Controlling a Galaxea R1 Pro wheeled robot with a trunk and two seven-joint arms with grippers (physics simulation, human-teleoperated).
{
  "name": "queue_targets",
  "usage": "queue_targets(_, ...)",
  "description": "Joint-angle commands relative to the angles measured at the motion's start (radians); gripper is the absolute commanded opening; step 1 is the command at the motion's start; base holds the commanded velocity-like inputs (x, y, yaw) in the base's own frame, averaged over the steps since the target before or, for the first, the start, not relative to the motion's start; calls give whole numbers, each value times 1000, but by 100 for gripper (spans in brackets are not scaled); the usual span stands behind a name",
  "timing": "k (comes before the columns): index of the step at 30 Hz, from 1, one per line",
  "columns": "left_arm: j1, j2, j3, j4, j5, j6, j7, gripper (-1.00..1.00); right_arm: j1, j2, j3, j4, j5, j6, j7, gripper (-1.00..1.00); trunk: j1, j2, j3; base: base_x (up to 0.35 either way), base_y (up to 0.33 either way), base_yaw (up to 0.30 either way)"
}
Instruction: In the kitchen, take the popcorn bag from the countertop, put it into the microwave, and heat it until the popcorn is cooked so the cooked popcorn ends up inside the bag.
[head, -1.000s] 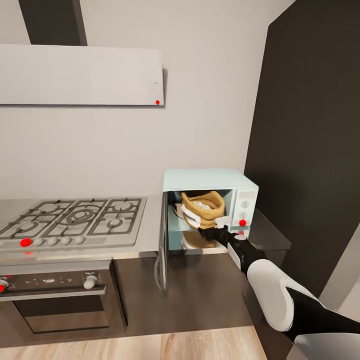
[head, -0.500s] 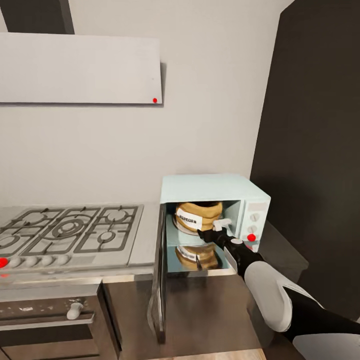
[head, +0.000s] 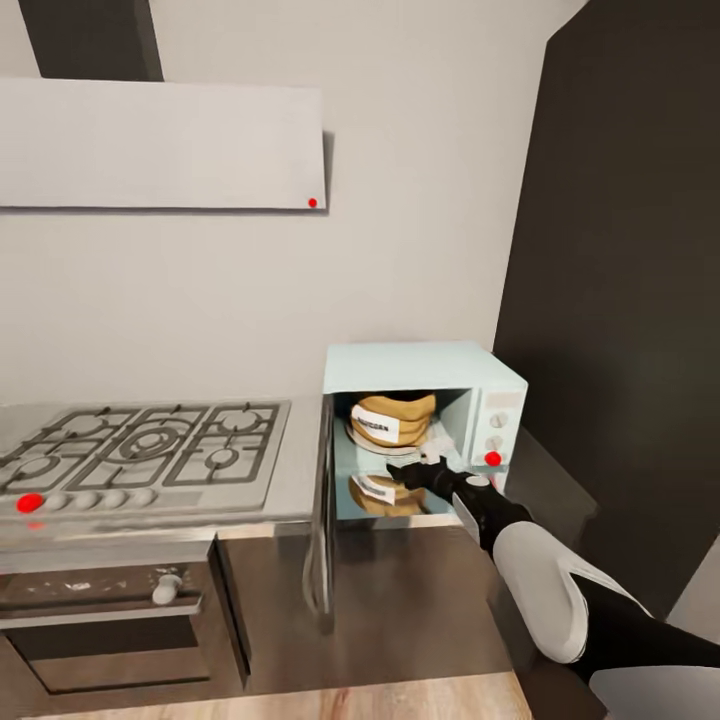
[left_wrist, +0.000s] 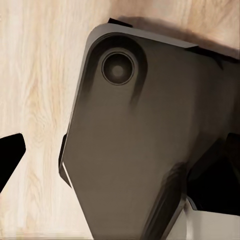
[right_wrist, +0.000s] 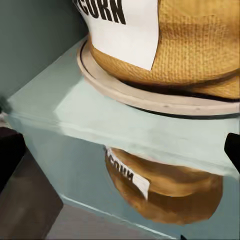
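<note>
The bag (head: 392, 420) sits inside the microwave (head: 420, 425) on the turntable (right_wrist: 150, 97), label facing the opening. The door (head: 322, 520) stands wide open, edge-on to the head camera.

Risks from here, as judged:
- The right end effector (head: 425, 472) is at the cavity mouth. A withdrawal that catches the bag or turntable rim could drag the bag forward and block door closure.
- The door swings toward the hob (head: 140, 455) side. Closing it requires reaching around the panel; a glancing push may leave it unlatched, so heating would not start.
- The arm could bump the knobs (head: 495, 432) early.

Right end effector: fingers appear apart and empty, not touching the bag. The left end effector's state cannot be told; its wrist camera faces the robot's base (left_wrist: 135, 150) and the floor (left_wrist: 35, 100).
</note>
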Motion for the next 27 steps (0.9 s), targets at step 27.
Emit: queue_targets(27, 0, 1, 2, -1, 5, -1, 4, 100, 486, -98, -8, -300, 173, 697, -43, 100, 0, -1, -1, -334, 0, 0)
